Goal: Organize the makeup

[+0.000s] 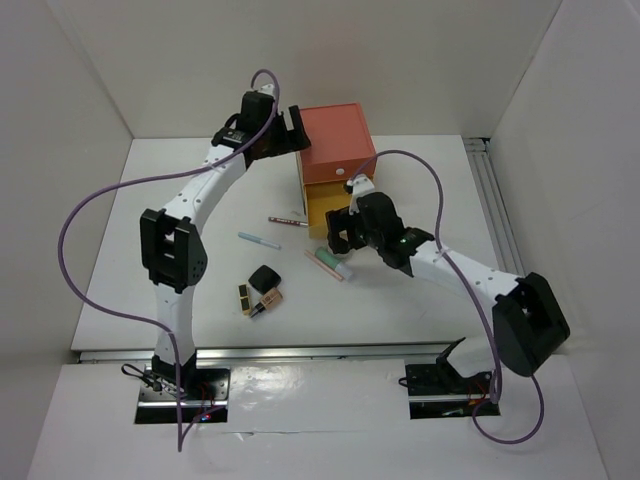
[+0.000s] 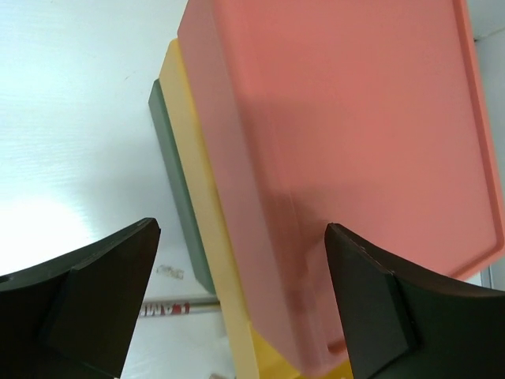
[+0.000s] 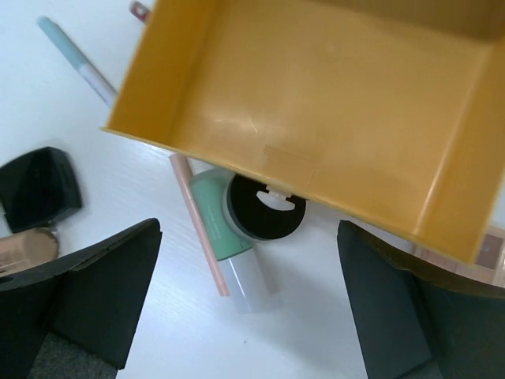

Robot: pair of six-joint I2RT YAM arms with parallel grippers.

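Note:
The makeup lies loose on the white table. A dark pencil [image 1: 288, 221], a pale blue pencil [image 1: 258, 240], a pink pencil [image 1: 323, 265] and a mint tube [image 1: 336, 264] lie near the open yellow drawer [image 1: 322, 206]. A black square compact [image 1: 264, 277] and a gold-black lipstick [image 1: 247, 300] sit nearer the front. My right gripper [image 3: 248, 304] hangs open over the mint tube [image 3: 225, 229] and the round black pot [image 3: 264, 209], which is half under the drawer's front. My left gripper [image 2: 241, 300] is open at the coral box's [image 2: 355, 142] left corner, holding nothing.
The stacked drawer box [image 1: 335, 140] stands at the back middle, coral on top, then yellow [image 2: 197, 158] and green [image 2: 170, 158] layers. Its yellow drawer [image 3: 316, 103] is pulled out and has nothing inside. White walls close in the table on three sides.

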